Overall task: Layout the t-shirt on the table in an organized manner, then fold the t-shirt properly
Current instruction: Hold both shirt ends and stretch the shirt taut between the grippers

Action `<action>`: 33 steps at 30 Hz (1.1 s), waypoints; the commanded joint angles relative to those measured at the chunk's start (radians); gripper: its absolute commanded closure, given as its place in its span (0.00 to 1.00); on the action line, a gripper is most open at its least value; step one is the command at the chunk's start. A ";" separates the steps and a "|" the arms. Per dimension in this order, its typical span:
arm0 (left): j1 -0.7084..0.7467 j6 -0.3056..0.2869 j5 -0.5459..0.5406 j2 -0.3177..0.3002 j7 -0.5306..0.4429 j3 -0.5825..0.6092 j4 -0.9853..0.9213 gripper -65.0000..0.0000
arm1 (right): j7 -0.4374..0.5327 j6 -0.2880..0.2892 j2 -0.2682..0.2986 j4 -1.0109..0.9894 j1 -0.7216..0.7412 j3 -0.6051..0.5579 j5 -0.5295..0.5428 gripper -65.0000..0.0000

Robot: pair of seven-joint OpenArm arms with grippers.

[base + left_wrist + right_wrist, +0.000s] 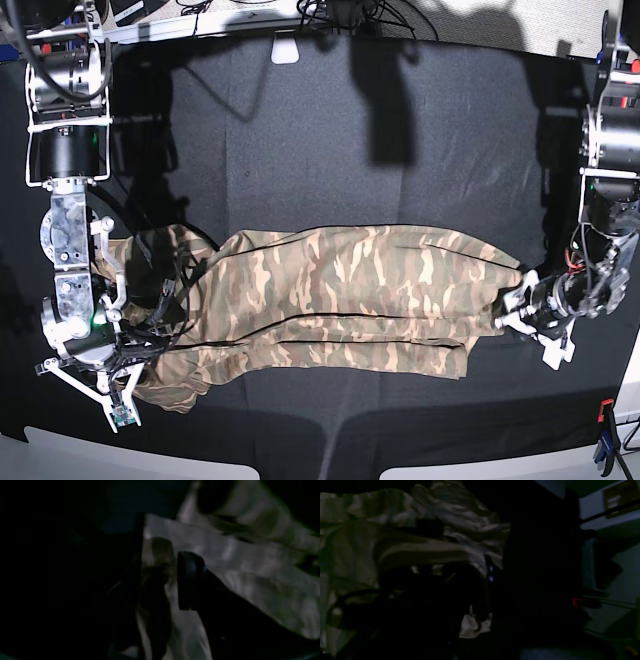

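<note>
Looking down from the base view, I see both arms bent low over the table (330,150), one at each end of the t-shirt (340,300). The right arm comes down along the table's left side in this view, its wrist folded over the bunched end of the shirt, and the right gripper (150,345) is pinched tight there; dark cables crowd it, so I cannot tell whether cloth is caught in the jaws. The left arm reaches in from the right edge with its forearm nearly level, and the left gripper (515,305) sits at the shirt's narrow end. In the left wrist view its fingers (190,580) stand apart with a fold of fabric lying between them, not squeezed.

The shirt stretches lengthwise across the middle of the table, folded into a long band with a few dark crease lines running along it, and its left end in the base view is rumpled. Matte black cloth covers the table and carries hard shadows of the arms. A white bracket (286,50) sits at the far edge, and a red-and-blue clamp (606,440) is near the front right corner.
</note>
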 commanded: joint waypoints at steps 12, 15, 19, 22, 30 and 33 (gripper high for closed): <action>-0.036 -0.157 -0.126 -0.012 0.084 -0.059 0.013 0.66 | 0.020 0.000 0.013 0.017 0.033 0.009 0.002 1.00; -0.036 -0.157 -0.109 -0.012 0.055 -0.059 0.013 0.66 | 0.020 -0.001 0.013 0.017 0.033 0.009 0.002 1.00; -0.035 -0.157 -0.019 -0.012 -0.005 -0.059 0.013 0.78 | 0.020 0.000 0.013 0.017 0.033 0.009 0.002 1.00; -0.035 -0.157 0.016 -0.012 -0.053 -0.059 0.013 1.00 | 0.020 -0.001 0.013 0.017 0.033 0.009 0.002 1.00; -0.036 -0.204 -0.013 -0.012 -0.073 -0.059 0.013 1.00 | 0.023 -0.001 0.013 0.017 0.033 0.009 0.002 1.00; -0.042 -0.209 -0.019 -0.013 -0.017 -0.059 0.013 1.00 | 0.023 0.000 0.013 0.017 0.033 0.009 0.002 1.00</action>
